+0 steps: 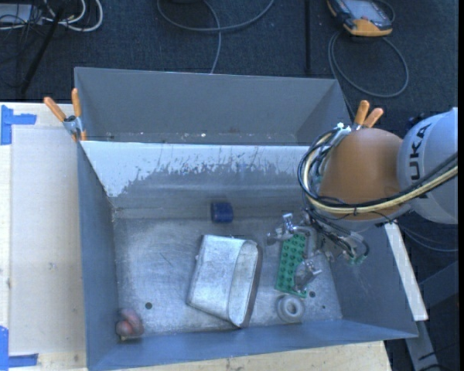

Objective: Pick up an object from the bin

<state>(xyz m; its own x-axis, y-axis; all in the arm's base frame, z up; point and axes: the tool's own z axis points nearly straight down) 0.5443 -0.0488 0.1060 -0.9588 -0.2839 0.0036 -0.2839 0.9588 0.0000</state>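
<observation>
Green studded plate (291,263) under end effector (300,247) reaching from right.

Robotics lab, by the look; KUKA-marked arm (431,165), wrapped in cable loops, over a grey metal bin (209,107); dark carpet floor (124,49); loose cables (219,28) trailing across it; orange-edged handheld controller (361,14) lying there.

The arm (439,161) comes in from the right, its pale grey link carrying black lettering. A rounded orange cover (361,170) sits over the wrist, with black and yellow cables (315,185) looped around its left side. Below the cover, the metal gripper (311,247) hangs down and leftward, low on the right side.
</observation>
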